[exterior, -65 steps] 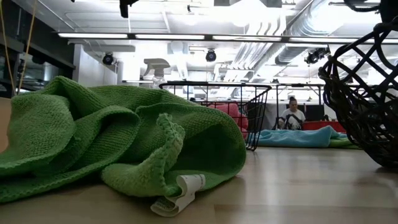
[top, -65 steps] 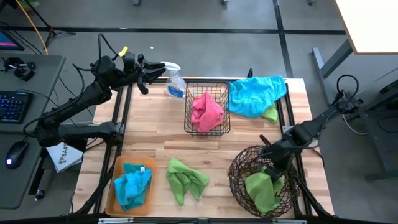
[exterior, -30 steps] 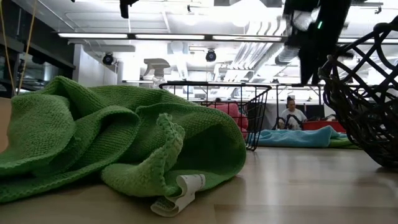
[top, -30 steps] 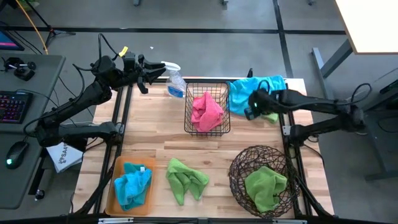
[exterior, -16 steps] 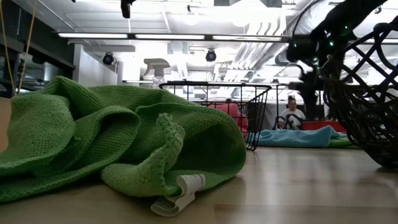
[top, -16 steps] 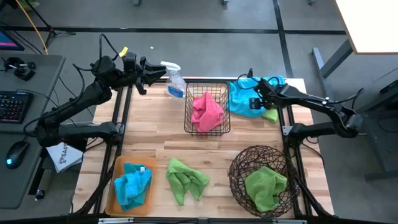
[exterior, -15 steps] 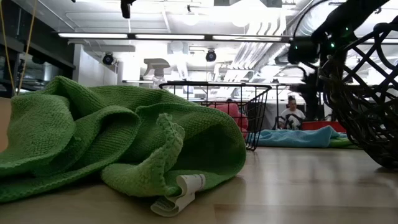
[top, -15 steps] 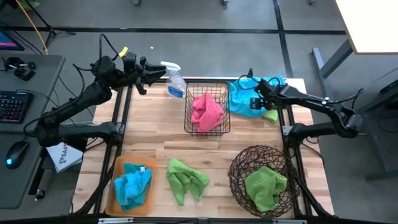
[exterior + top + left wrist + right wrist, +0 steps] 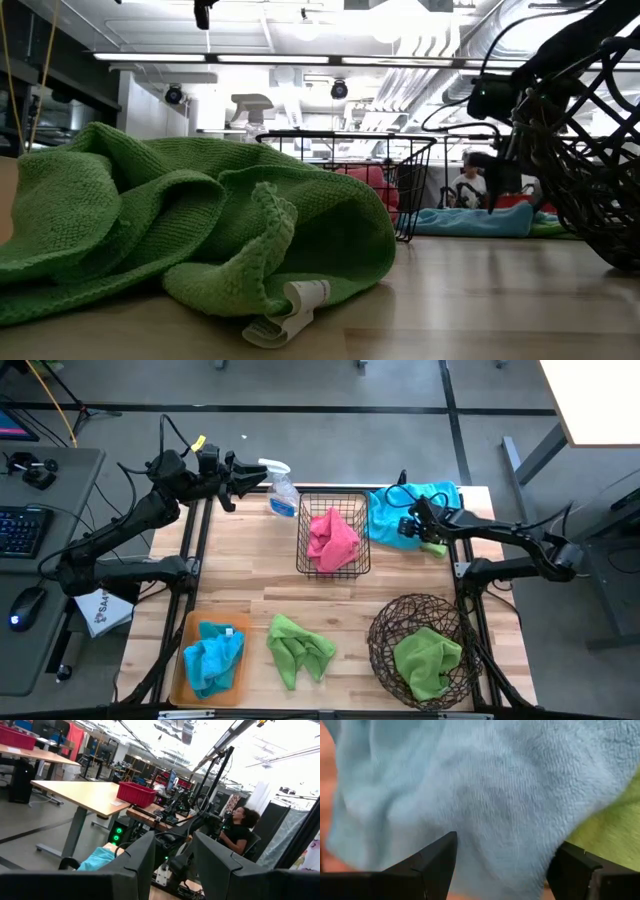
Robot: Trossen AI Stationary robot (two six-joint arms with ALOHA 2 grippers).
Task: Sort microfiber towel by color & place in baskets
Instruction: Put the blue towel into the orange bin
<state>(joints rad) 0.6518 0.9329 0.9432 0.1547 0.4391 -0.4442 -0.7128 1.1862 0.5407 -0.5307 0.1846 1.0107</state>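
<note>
Your right gripper [image 9: 412, 525] hangs low over the blue towel [image 9: 393, 515] at the far right of the counter [image 9: 250, 575], fingers [image 9: 432, 857] spread wide with cloth between them, not yet clamped. A green towel [image 9: 607, 830] peeks from under the blue one. Your left gripper [image 9: 258, 475] waits with its fingers apart at the far left, by the spray bottle [image 9: 281, 495]. The wire basket [image 9: 334, 535] holds pink, the round basket [image 9: 420, 650] green, the orange tray [image 9: 205, 660] blue; another green towel [image 9: 297, 648] lies loose at the near edge.
</note>
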